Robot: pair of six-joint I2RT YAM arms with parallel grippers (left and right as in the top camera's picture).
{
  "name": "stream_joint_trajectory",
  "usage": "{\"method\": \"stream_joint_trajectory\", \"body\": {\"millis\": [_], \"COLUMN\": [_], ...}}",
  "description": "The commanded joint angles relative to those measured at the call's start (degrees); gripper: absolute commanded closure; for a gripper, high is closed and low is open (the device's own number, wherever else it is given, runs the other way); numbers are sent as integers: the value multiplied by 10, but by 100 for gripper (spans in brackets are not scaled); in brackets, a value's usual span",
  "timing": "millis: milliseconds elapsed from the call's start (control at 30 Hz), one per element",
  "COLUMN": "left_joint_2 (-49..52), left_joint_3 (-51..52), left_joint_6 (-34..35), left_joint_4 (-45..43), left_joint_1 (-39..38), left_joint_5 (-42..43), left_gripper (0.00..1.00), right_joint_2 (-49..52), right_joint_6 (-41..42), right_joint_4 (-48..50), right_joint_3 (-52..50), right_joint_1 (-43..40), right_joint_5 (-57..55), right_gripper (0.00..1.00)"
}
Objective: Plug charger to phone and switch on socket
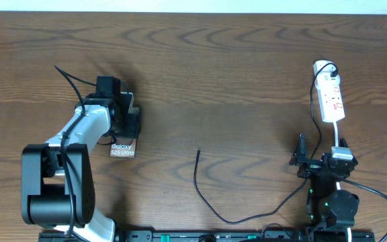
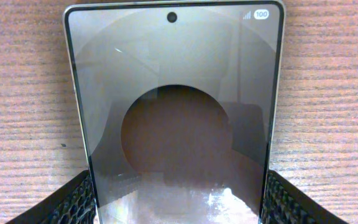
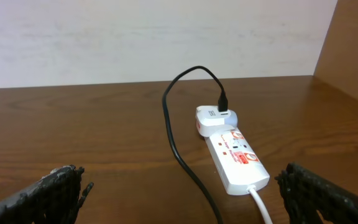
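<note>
Tabletop (image 1: 247, 60) wood lies open across the middle of the overhead view, with the far edge along 12 o'clock and my two arm bases at the near edge, at 7 and 5 o'clock. My left claw (image 1: 127, 122) sits at 9 o'clock. Its fingers (image 2: 73, 202) press against both long edges of the phone (image 2: 176, 124), clamped on it, and bare wood shows on either side. The phone is a glossy dark slab with a camera hole at its far end and white Galaxy S25 Ultra lettering at the near end. My right claw (image 3: 182, 186) is spread wide and holds nothing. It faces the socket (image 3: 238, 155) at 2 o'clock, which is white with red markings. The charger (image 1: 195, 178) curves over the wood at 6 o'clock, its tip lying loose, well apart from the phone.
</note>
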State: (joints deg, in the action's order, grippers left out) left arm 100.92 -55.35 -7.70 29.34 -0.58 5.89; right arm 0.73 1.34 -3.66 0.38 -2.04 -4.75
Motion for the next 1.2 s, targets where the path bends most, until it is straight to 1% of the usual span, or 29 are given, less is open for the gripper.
{"method": "stream_joint_trajectory", "body": {"millis": [0,67,133,200,233,267,467,767,967,1167], "left_joint_2": [19,19,19,19,19,19,12,-15,-20,-20], "left_joint_3": [19,19,19,19,19,19,3,-41,-72,-81], "left_joint_6": [-2,-2,-2,-2,-2,-2,-2,-2,0,0], "left_joint_4": [5,5,5,5,5,5,7,39,80,96], "left_joint_1": [-1,-1,-1,-1,-1,-1,-1,-1,-1,-1], "left_joint_5": [16,16,16,16,16,16,17,27,28,56], "left_gripper": [47,56,69,79,87,92,93,93,93,93], "right_joint_2": [-2,-2,-2,-2,-2,-2,-2,-2,-2,-2], "right_joint_6": [7,7,7,7,7,7,7,7,7,7], "right_joint_4": [-2,-2,-2,-2,-2,-2,-2,-2,-2,-2], "right_joint_3": [-1,-1,-1,-1,-1,-1,-1,-1,-1,-1], "right_joint_1": [6,6,6,6,6,6,6,6,6,6], "right_joint_5": [-5,-5,-5,-5,-5,-5,-5,-5,-5,-5], "right_gripper": [1,1,1,1,1,1,1,1,1,1]}}
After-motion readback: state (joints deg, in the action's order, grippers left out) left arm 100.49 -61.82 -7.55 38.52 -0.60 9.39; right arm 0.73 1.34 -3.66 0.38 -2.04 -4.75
